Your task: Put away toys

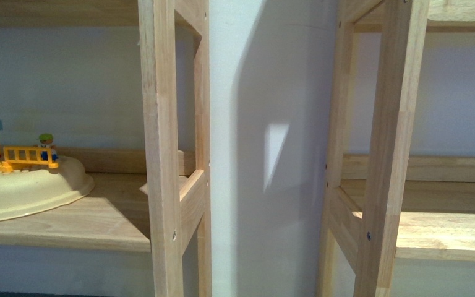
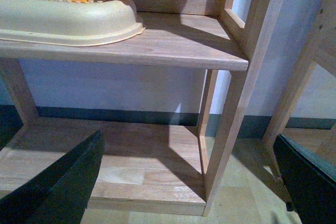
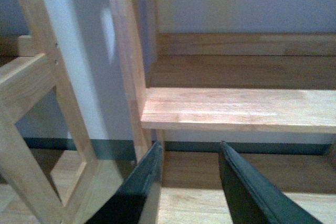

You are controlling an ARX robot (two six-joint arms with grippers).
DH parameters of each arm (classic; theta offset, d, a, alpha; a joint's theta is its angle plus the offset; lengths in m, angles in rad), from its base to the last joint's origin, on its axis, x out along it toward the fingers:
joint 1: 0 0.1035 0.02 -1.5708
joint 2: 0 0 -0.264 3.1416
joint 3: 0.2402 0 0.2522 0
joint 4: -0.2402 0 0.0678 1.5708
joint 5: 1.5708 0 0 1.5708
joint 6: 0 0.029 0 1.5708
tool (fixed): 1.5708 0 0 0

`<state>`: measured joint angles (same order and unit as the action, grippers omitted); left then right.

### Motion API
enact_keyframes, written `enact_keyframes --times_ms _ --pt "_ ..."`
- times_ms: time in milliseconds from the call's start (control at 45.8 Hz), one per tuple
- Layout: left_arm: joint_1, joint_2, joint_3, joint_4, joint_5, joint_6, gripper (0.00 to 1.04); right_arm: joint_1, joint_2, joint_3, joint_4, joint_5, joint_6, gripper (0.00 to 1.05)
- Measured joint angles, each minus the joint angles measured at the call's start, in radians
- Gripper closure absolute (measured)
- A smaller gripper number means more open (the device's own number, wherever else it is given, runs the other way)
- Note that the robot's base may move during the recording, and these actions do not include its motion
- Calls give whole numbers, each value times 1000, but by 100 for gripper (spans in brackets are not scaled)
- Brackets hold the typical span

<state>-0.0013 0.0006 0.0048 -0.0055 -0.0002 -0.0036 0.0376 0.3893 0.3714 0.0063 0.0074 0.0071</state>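
Toys are showing in two views. Left gripper (image 2: pixel 184 182) is hanging with jaws spread wide before the wooden shelf (image 2: pixel 157 45) carrying a cream block base (image 2: pixel 68 19). Right gripper (image 3: pixel 189 182) is holding nothing, jaws parted.

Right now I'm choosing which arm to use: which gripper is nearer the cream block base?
Left. The left gripper sits below the shelf bearing the cream block base; the right gripper faces the other shelf unit.

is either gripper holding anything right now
No. The left gripper is wide open and the right gripper is open, with only shelf and floor between their fingers. No toy is in either gripper.
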Motion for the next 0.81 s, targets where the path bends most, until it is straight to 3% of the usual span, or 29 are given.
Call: enact_keyframes --times_ms 66,197,481,590,808 --pt "0 0 0 0 0 0 6 -31 -39 -49 23 -1 0 83" --pt "0 0 0 0 0 0 6 -34 -79 -108 43 -6 -3 102" --pt "0 0 0 0 0 0 6 -35 -164 -225 67 -8 -5 101" --pt "0 0 0 0 0 0 6 -35 -251 -245 -18 -8 -6 101" --pt "0 0 0 0 0 0 6 -36 -312 -282 -23 -8 -6 101"
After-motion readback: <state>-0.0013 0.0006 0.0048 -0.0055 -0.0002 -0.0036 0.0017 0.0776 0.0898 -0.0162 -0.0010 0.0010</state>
